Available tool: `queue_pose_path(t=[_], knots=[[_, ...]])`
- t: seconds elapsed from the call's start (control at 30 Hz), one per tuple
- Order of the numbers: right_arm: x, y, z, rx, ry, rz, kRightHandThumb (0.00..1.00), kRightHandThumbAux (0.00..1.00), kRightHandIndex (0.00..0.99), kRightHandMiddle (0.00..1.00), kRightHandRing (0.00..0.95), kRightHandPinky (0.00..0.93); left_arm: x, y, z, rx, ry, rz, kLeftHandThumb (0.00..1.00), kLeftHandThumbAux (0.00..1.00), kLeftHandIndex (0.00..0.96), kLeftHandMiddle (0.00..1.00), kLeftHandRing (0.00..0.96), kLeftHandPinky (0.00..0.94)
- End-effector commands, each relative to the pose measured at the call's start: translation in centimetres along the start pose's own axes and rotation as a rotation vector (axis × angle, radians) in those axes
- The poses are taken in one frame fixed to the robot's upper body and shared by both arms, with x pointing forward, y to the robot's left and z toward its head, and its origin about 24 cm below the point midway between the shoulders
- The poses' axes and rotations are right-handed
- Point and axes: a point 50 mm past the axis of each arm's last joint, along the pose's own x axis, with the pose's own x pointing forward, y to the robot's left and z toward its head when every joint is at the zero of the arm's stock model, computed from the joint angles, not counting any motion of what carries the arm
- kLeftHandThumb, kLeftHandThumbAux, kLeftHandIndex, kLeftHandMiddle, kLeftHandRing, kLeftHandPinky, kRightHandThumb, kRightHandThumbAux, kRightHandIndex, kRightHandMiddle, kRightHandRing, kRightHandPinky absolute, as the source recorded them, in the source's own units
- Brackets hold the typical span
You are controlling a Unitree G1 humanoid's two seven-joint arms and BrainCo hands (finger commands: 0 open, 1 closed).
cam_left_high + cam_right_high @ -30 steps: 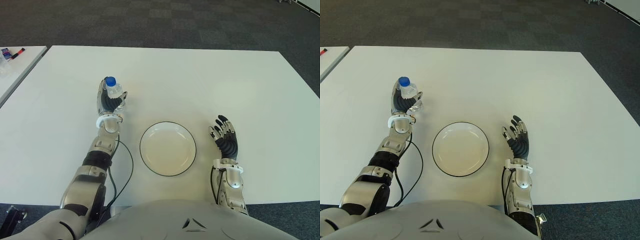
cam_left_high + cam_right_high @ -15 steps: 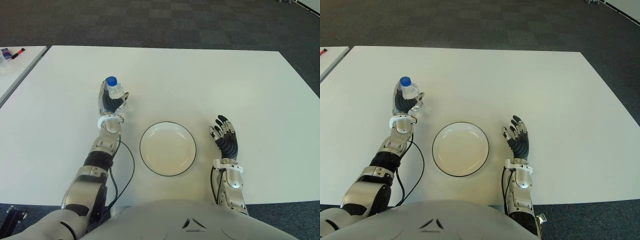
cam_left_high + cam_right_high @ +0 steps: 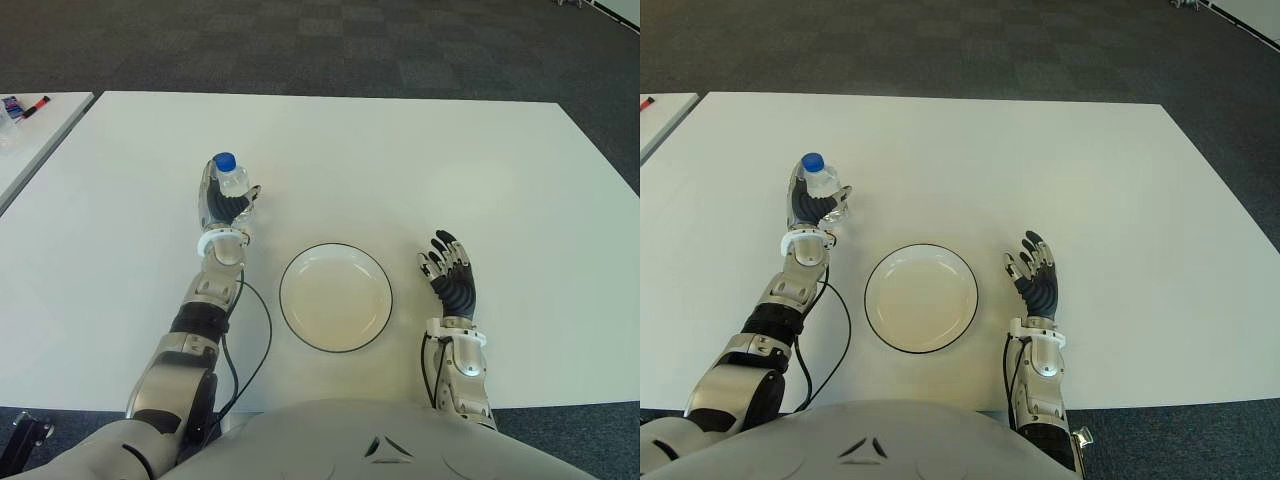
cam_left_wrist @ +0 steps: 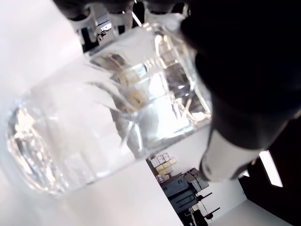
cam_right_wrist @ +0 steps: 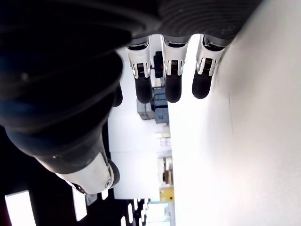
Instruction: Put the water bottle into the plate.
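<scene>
- Since a second ago the left hand (image 3: pixel 226 208) with its bottle has crept slightly toward the table's right edge, closer to the plate; right hand and plate are unchanged.
- Nearest the front edge: right hand (image 3: pixel 452 281), just right of the plate, fingers spread and relaxed, holding nothing. Idle.
- Plate (image 3: pixel 336 297), white with a dark rim, sits on the table (image 3: pixel 400 160) near the middle of the front edge, between the two hands.
- Farther back, left of the plate: left hand open around the water bottle (image 3: pixel 230 182). The left wrist view shows the clear body between thumb and spread fingers, not yet clamped.
- Bottle stands roughly upright, long axis near vertical, blue cap up. Whether its base touches the table, cannot tell.
- Key relation: plate lies toward the right and front edges from the bottle, near but apart. The left hand is the one to carry the bottle; the move probably calls for a short carry across the rim, then setting down.
</scene>
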Motion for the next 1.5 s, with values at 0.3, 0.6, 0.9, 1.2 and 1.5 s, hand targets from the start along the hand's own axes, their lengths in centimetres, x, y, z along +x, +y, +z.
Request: queue_pose_path(t=[0.3,0.6,0.9,1.2,1.5], knots=[[-0.95,-0.32,-1.56,0.009,0.098,-0.017,0.443,0.806,0.154,0.142,0.122,0.152,-0.35,-0.04,-0.32,0.018,0.028,0.002,0.144,0.829,0.019,0.046,0.07,0.121],[-0.94,-0.32,-1.56,0.006,0.1,-0.018,0.442,0.792,0.157,0.142,0.122,0.155,-0.39,-0.09,-0.37,0.018,0.034,-0.001,0.154,0.827,0.019,0.046,0.07,0.12],[-0.95,-0.31,-1.56,0.006,0.099,-0.02,0.447,0.8,0.16,0.142,0.124,0.159,-0.44,-0.14,-0.35,0.022,0.035,0.006,0.151,0.83,0.019,0.045,0.069,0.121],[-0.91,-0.31,-1.59,0.008,0.098,-0.024,0.458,0.787,0.164,0.142,0.121,0.153,-0.52,-0.15,-0.05,0.025,0.032,0.029,0.158,0.841,0.022,0.047,0.073,0.128],[-0.88,-0.34,-1.58,0.008,0.101,-0.024,0.467,0.794,0.159,0.141,0.122,0.154,-0.52,-0.03,0.05,0.016,0.031,0.031,0.21,0.816,0.022,0.048,0.075,0.135]])
